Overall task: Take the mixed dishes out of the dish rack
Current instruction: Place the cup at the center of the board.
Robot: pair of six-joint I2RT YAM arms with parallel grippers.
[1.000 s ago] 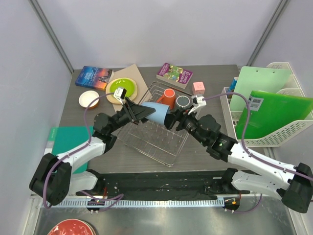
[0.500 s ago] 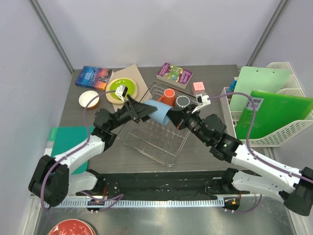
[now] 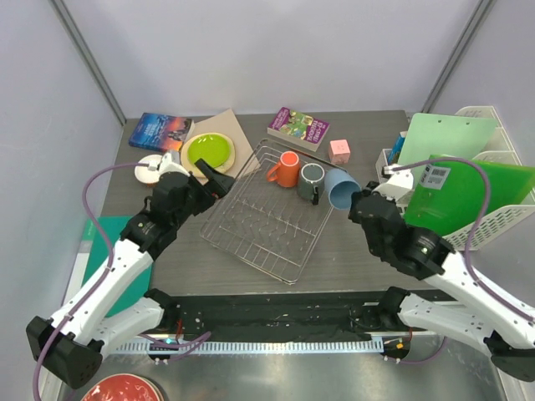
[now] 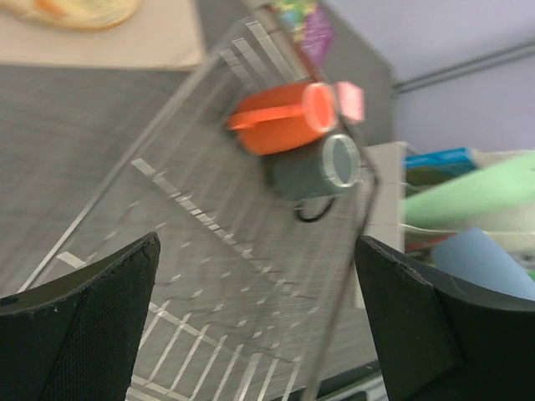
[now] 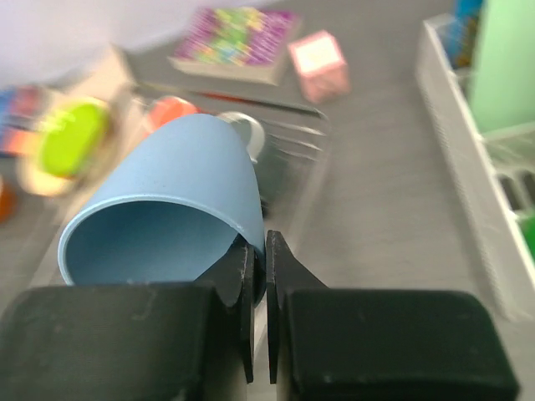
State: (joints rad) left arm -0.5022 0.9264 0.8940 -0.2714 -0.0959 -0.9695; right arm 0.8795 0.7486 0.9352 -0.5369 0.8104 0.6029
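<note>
The right gripper [image 5: 259, 251] is clamped on the rim of the light blue mug [image 5: 175, 200], one finger inside the mouth and one outside. In the top view this mug [image 3: 341, 189] is tilted on its side just past the right far corner of the dish rack [image 3: 267, 221], mouth toward the gripper. It hangs well above the table.

The left gripper [image 4: 257, 242] has its jaws spread wide with nothing between them. It sits at the left edge of the rack and looks across the wires.

Inside the rack, at its far end, the orange mug [image 3: 288, 169] and the dark grey mug [image 3: 313, 180] sit side by side. The rest of the rack's prongs hold nothing.

Beyond the rack's far left corner, the lime green plate [image 3: 209, 152] rests on the beige plate [image 3: 235, 157].
</note>
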